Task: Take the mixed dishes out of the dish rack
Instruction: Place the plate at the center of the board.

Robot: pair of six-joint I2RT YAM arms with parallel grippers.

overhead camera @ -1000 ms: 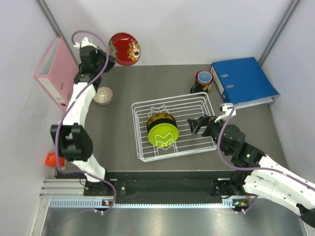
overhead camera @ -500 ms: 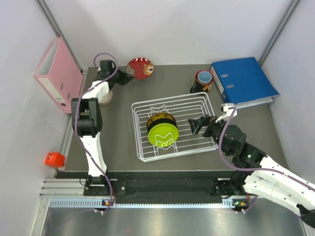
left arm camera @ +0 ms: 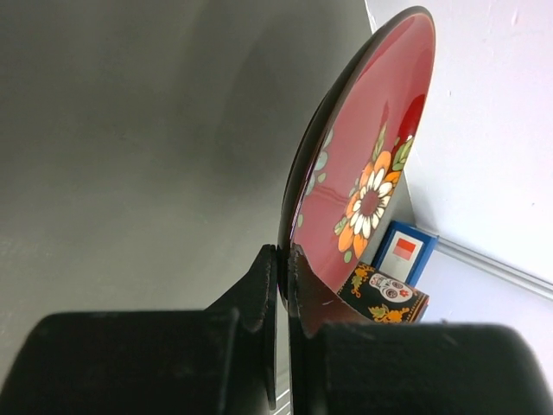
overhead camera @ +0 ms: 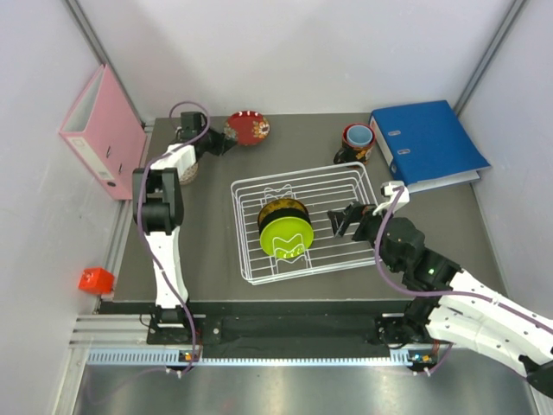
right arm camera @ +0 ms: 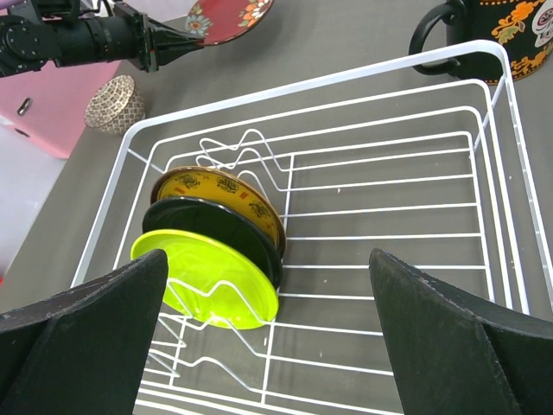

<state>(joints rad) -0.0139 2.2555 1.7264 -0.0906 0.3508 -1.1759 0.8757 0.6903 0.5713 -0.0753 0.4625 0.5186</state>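
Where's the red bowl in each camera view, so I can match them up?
Top external: red bowl near the top, left of centre, pinched by the left gripper.
Left wrist: bowl seen edge-on, filling the right half, with its rim between the fingers.
Right wrist: bowl at the top edge, left of centre.
Shared landmark: the mug.

Dark grey matte tabletop before me, plain pale walls round from 9 to 3 o'clock, pink ring binder at 10, blue ring binder at 2
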